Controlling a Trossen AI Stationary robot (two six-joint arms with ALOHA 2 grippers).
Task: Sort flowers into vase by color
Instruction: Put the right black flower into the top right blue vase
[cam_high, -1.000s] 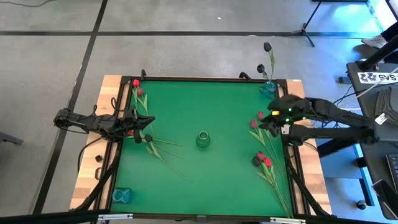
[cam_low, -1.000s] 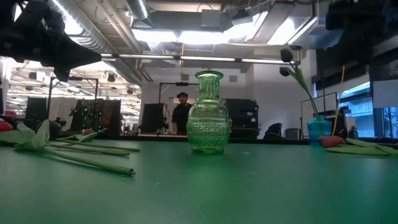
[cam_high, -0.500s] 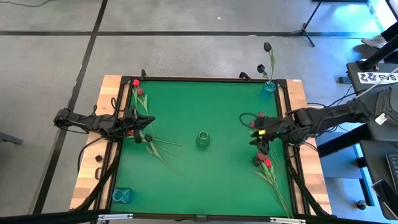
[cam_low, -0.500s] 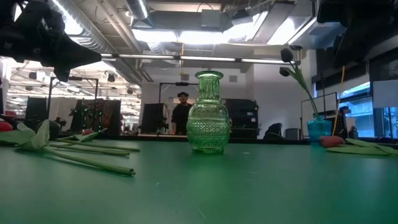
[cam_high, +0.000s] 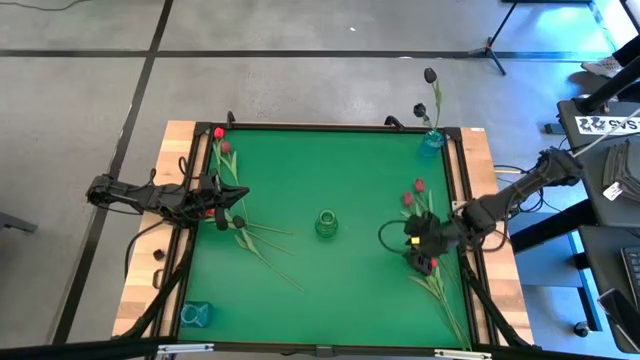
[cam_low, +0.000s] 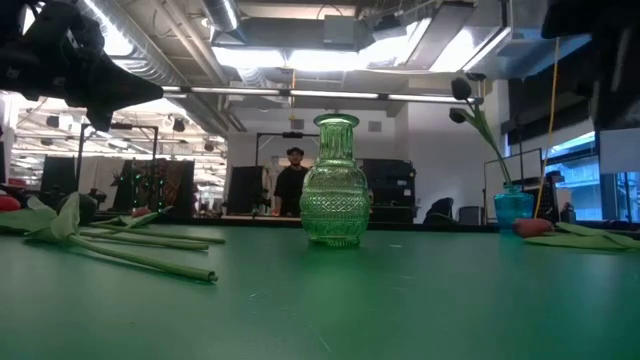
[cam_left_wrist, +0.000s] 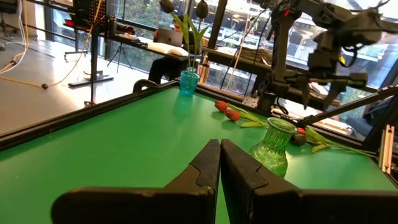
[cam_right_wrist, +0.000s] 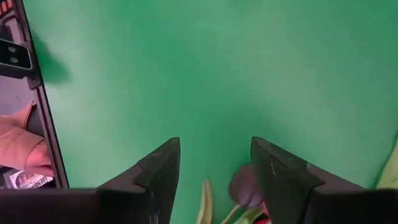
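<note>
Left gripper (cam_left_wrist: 219, 163), fingers pressed together and empty, waits at the left table edge; loose flowers (cam_high: 232, 218) lie just beside it. Green vase (cam_high: 326, 222) stands mid-table, well apart from both grippers. Right gripper (cam_right_wrist: 214, 163), jaws apart, hovers over a dark tulip head (cam_right_wrist: 246, 185) sitting between its fingers. Judgement: lower straight, close on the stem rather than the head.

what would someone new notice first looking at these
Probably the green glass vase standing empty at the middle of the green table. Next, the right end effector, open, low over the tulips near the right edge. A blue vase at the far right corner holds two dark tulips.
</note>
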